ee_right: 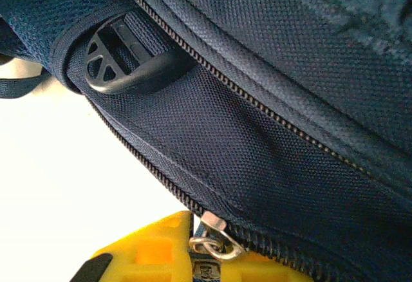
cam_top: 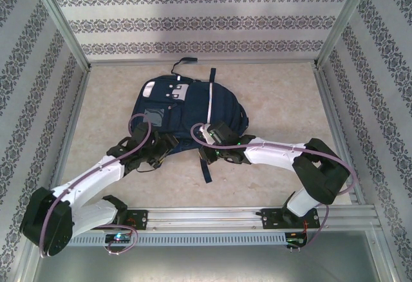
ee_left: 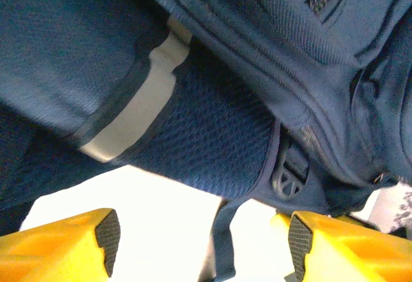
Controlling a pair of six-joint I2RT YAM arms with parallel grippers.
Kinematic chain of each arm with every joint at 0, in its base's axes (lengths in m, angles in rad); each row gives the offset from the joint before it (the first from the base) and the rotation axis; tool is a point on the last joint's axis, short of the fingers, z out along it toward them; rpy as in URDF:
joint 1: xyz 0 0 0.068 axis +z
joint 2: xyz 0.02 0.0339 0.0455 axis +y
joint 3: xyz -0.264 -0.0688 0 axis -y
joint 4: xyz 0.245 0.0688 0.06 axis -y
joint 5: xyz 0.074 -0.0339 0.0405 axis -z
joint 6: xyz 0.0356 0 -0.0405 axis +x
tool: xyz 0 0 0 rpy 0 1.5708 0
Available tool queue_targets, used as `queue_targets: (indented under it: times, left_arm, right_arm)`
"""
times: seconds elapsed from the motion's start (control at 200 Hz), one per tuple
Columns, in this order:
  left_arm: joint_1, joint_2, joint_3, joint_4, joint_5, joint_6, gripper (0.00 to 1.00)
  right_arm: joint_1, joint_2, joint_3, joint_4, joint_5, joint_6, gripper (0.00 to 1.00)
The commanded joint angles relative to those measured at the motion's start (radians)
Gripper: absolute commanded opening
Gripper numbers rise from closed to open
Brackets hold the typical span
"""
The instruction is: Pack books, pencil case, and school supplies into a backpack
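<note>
**Backpack flat on table, both arms at its near edge**

The backpack point(cam_top: 183, 108) lies mid-table point(cam_top: 283, 108), front side up, white and grey patches toward the far wall and a thin white stripe point(cam_top: 210, 102) running down its right half. A dark strap point(cam_top: 206, 169) trails off its near edge toward the arm bases.

L arm: the left gripper point(ee_left: 203, 243) sits at the bag's near-left corner. Its yellow fingers point(ee_left: 71, 243) stand wide apart w/ nothing between them but bare table and a thin dark strap hanging down past the gap. Just beyond the tips are the bag's mesh side pocket point(ee_left: 212, 140) and a pale band point(ee_left: 138, 111) across the fabric. No contact w/ the bag is visible.

R arm: the right gripper point(ee_right: 193, 256) is at the near edge, approx. centre, fingers drawn together. A small metal zipper pull point(ee_right: 215, 244) sits right at the yellow tips and looks pinched between them, though the frame edge cuts off most of the fingers. The zip point(ee_right: 270, 114) runs diagonally up the navy fabric, teeth closed along the visible stretch. A black plastic buckle point(ee_right: 122, 63) sits on webbing above it.
</note>
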Motion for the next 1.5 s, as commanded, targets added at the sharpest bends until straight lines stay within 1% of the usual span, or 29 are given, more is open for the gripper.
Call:
queue_targets:
  times: [0.0,0.16,0.215,0.275,0.345,0.39,0.485,0.545,0.615,0.764,0.844,0.954,1.119,1.274,1.334,1.389,1.414,1.444,1.494]
  left_arm:
    - [-0.014,0.062,-0.028,0.205,-0.031,-0.105,0.7]
    - [-0.025,0.191,-0.017,0.314,-0.027,-0.124,0.67]
    - [-0.025,0.223,-0.01,0.328,-0.034,-0.121,0.63]
    - [-0.025,0.239,0.001,0.326,-0.056,-0.105,0.57]
    - [-0.024,0.238,0.011,0.298,-0.097,-0.089,0.49]
    - [-0.022,0.224,0.013,0.278,-0.132,-0.082,0.4]
    - [-0.019,0.167,0.006,0.207,-0.233,-0.083,0.31]
    - [-0.012,0.131,-0.002,0.177,-0.284,-0.082,0.28]
    - [0.002,0.106,-0.01,0.147,-0.318,-0.081,0.25]
    - [0.048,0.118,-0.004,0.136,-0.305,-0.044,0.22]
    - [0.072,0.132,0.002,0.131,-0.292,-0.02,0.22]
    - [0.098,0.152,0.012,0.129,-0.277,0.01,0.21]
    - [0.127,0.181,0.024,0.127,-0.254,0.047,0.21]
    - [0.183,0.189,0.039,0.119,-0.218,0.088,0.22]
    - [0.214,0.2,0.072,0.102,-0.198,0.137,0.25]
    - [0.242,0.234,0.131,0.06,-0.184,0.212,0.32]
    - [0.257,0.255,0.163,0.035,-0.173,0.246,0.36]
    - [0.278,0.277,0.199,0.007,-0.151,0.272,0.43]
    - [0.313,0.313,0.232,0.008,-0.073,0.283,0.54]
  right_arm:
    - [0.007,-0.002,0.034,0.021,-0.054,0.018,0.0]
    - [0.01,-0.011,0.025,0.023,-0.056,0.013,0.0]
    - [0.009,-0.009,0.023,0.022,-0.057,0.012,0.0]
    - [0.01,-0.009,0.021,0.02,-0.052,0.013,0.0]
    - [0.009,-0.008,0.016,0.013,-0.034,0.017,0.0]
    - [0.01,-0.007,0.012,0.004,-0.015,0.021,0.0]
    - [0.009,-0.002,-0.001,-0.024,0.053,0.033,0.0]
    - [0.009,-0.002,-0.02,-0.029,0.088,0.041,0.0]
    - [0.007,0.0,-0.039,-0.038,0.127,0.053,0.0]
    - [0.003,-0.011,-0.064,-0.065,0.185,0.052,0.0]
    - [-0.013,-0.037,-0.084,-0.078,0.208,0.047,0.0]
    - [-0.058,-0.076,-0.112,-0.086,0.204,0.05,0.0]
    - [-0.144,-0.11,-0.132,-0.093,0.161,0.062,0.0]
    - [-0.18,-0.109,-0.117,-0.11,0.141,0.069,0.0]
    - [-0.18,-0.107,-0.109,-0.112,0.11,0.06,0.0]
    - [-0.172,-0.107,-0.105,-0.109,0.066,0.049,0.0]
    - [-0.165,-0.108,-0.102,-0.103,0.044,0.043,0.0]
    - [-0.156,-0.111,-0.099,-0.099,0.016,0.036,0.0]
    - [-0.134,-0.113,-0.09,-0.094,-0.016,0.034,0.0]
